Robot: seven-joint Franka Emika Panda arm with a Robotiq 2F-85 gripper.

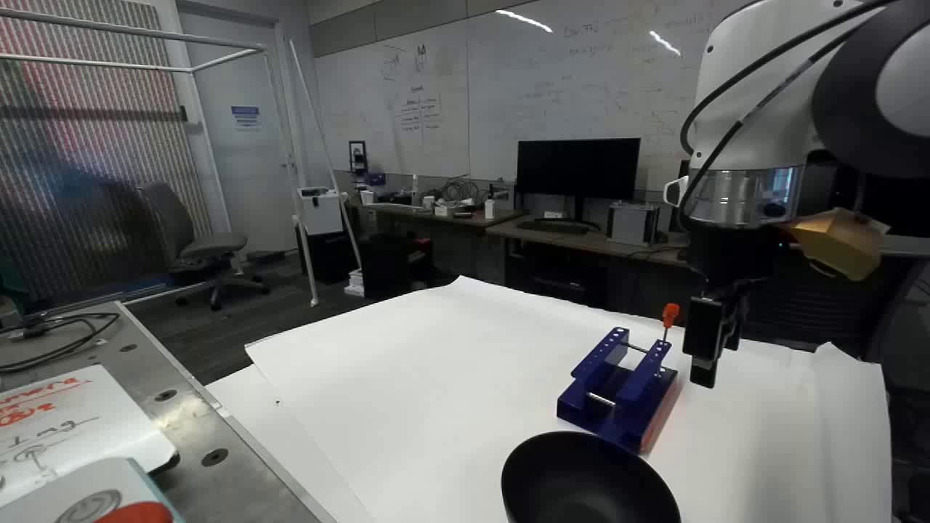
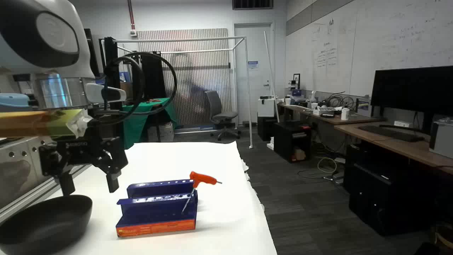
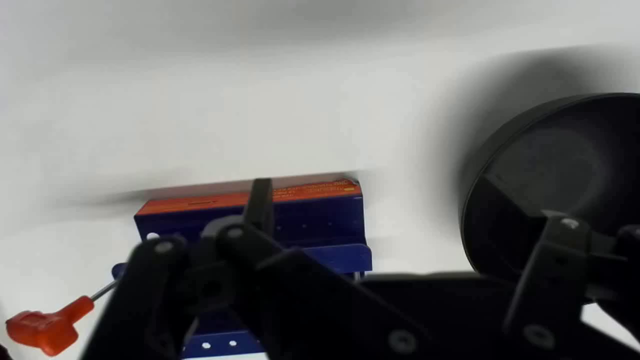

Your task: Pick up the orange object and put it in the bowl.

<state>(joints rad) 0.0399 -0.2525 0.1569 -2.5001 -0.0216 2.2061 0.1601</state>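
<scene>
Off to one side of the gripper [image 2: 90, 189] and well apart from its fingers [image 2: 113, 183] stands the orange-handled tool [image 2: 199, 179], its thin metal shaft leaning in the end of the blue rack [image 2: 157, 209] farther from the black bowl [image 1: 581, 472]. The gripper hangs above the white paper [image 1: 407, 378] with its fingers spread wide; in the wrist view one finger overlaps the rack and the other overlaps the bowl, with a strip of paper showing between them. The rack, to the side of the gripper in both exterior views, bears an orange label [image 2: 155, 228] along one long side and rows of holes along its rails. Across the gripper from the tool in the wrist view, the bowl sits upright on the paper, apart from the rack. Above the gripper is the robot arm [image 2: 63, 39], with black cables [image 2: 175, 80] looping out and a yellow piece [image 1: 835, 243] jutting sideways. Farther off from the gripper, in both exterior views, stand a grey office chair [image 2: 214, 102] and a black monitor [image 1: 577, 168], with a whiteboard [image 1: 494, 94] behind the monitor
</scene>
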